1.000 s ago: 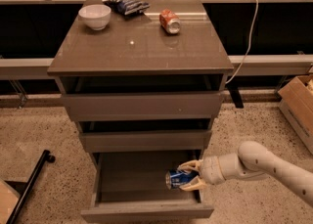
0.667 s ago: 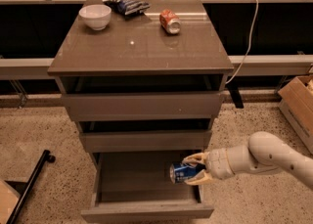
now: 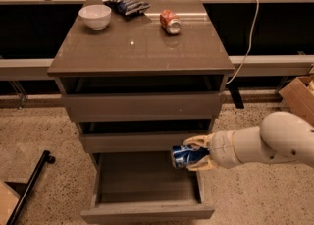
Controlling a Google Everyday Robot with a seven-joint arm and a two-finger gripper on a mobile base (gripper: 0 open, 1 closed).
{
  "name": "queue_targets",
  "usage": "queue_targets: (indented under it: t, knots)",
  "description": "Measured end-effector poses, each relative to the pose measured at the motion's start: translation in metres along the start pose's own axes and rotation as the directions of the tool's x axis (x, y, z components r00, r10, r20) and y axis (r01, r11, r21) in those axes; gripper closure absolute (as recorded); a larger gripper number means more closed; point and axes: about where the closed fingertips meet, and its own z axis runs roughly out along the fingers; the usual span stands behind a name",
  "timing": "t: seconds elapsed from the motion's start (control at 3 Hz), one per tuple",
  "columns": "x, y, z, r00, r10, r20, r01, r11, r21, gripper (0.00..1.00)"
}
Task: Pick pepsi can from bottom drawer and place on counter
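My gripper (image 3: 195, 154) reaches in from the right and is shut on the pepsi can (image 3: 186, 156), a blue can held on its side. It hangs above the right side of the open bottom drawer (image 3: 147, 212), level with the front of the middle drawer. The drawer's inside shows nothing else. The counter (image 3: 142, 47) is the glossy grey-brown cabinet top well above the can.
On the counter stand a white bowl (image 3: 94, 16), a dark snack bag (image 3: 126, 5) and an orange-red can (image 3: 170, 21) lying on its side. A white cable (image 3: 249, 42) hangs at the right. A cardboard box (image 3: 299, 96) sits at the far right, a black bar (image 3: 29, 185) on the floor at left.
The gripper has lifted the pepsi can up out of the bottom drawer, from near its floor to the height of the middle drawer front. The arm has risen with it.
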Motion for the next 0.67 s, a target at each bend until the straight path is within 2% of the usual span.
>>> queue_targets:
  t: [0.33, 0.67]
  knots:
    - [-0.0394, -0.0301, -0.0485, 0.985, -0.155, -0.076, 0.162, 0.9817, 0.1, 1.0]
    - [-0.0396, -0.0303, -0.0487, 0.985, -0.156, -0.076, 0.163, 0.9816, 0.1, 1.0]
